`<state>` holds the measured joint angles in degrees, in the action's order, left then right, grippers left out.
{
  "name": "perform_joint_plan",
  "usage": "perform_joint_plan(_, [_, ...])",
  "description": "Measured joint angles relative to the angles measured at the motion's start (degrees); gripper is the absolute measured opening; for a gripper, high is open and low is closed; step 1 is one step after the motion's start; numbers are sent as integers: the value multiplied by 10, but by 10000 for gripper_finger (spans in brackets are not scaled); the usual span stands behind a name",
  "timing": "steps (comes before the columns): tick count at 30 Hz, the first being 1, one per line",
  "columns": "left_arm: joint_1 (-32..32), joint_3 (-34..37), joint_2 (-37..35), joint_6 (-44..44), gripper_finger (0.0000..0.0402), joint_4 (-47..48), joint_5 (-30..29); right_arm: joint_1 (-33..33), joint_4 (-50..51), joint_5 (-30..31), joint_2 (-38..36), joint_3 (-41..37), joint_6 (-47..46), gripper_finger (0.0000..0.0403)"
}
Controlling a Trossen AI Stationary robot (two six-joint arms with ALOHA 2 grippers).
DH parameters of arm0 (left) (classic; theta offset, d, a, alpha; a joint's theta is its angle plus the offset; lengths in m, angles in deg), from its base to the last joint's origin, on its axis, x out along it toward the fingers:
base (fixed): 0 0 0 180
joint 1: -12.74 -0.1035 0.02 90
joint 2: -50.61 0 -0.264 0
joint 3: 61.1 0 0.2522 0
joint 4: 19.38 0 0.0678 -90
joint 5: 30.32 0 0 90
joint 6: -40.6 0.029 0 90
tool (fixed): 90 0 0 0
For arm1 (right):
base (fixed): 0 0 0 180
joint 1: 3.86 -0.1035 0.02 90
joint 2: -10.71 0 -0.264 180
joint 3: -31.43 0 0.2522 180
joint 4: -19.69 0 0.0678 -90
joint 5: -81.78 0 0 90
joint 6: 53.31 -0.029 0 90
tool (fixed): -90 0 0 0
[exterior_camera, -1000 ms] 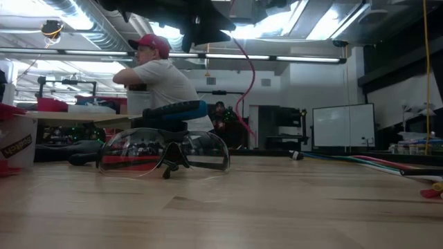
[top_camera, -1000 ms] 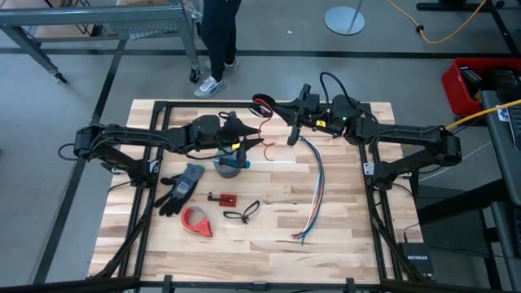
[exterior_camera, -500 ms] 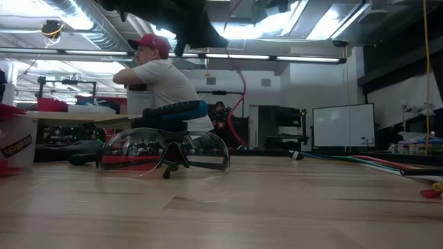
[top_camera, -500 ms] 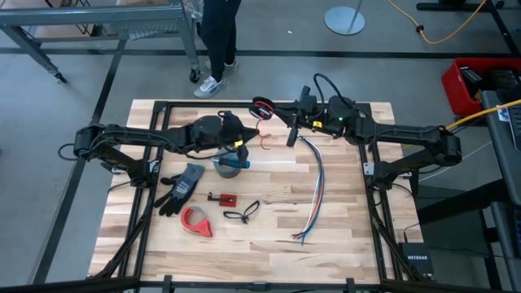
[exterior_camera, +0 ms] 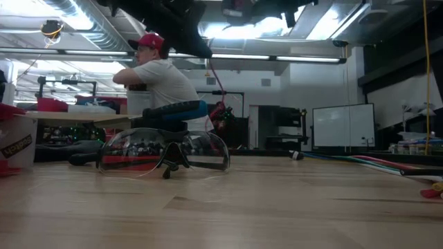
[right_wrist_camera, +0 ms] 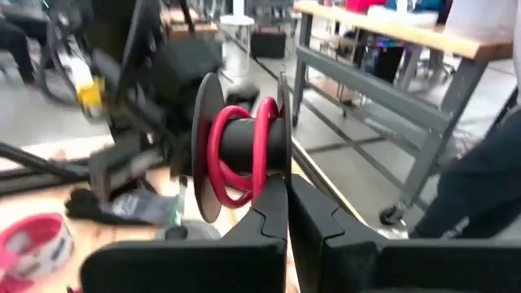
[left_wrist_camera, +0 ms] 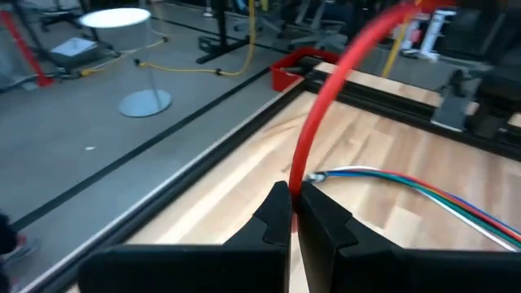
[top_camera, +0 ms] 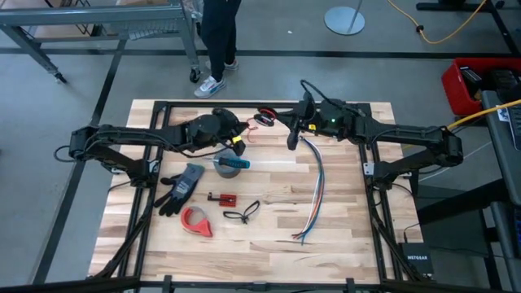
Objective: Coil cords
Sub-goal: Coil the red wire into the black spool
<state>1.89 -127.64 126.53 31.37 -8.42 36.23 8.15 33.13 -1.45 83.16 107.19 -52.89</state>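
Thinly, smooth red cord (right_wrist_camera: 236, 150) wraps black spool (right_wrist_camera: 244, 140).

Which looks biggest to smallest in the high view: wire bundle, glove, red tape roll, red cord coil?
1. Wire bundle, longest by far.
2. Glove.
3. Red tape roll.
4. Red cord coil, smallest, held up between the grippers.

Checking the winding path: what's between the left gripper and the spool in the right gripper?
Only the red cord itself, running from the shut left gripper to the spool held by the right gripper; high view shows it.
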Motion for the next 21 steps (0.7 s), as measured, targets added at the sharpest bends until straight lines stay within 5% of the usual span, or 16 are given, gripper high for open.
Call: perform_joint_plan(21, [-17,0,-61,-14,0,-15,25,0,61,68,72,0,-17,1])
